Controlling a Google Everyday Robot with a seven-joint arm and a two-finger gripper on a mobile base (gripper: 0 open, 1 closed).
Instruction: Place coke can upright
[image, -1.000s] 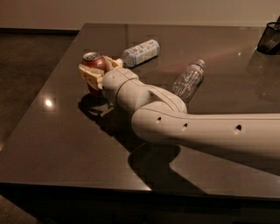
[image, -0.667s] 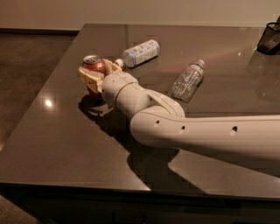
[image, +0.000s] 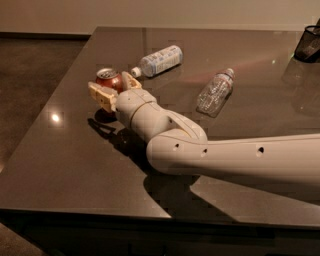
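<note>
We find the gripper (image: 114, 86) over the table (image: 75, 165), left side, with the coke can (image: 108, 78) between its fingers. A bottle (image: 159, 60) lies just behind, a second bottle (image: 215, 92) farther right.

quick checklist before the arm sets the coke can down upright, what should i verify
1. Grasp: coke can sits between the open fingers of the gripper at the table's left side: not held.
2. Can's silver top faces up, roughly upright: ok.
3. Can base touching the table: cannot tell; a shadow lies below the gripper.
4. Spot beneath the can free of objects: ok.
5. Labelled bottle apart from the can: ok, though its cap lies close.
6. Clear bottle apart from the arm: ok.
</note>
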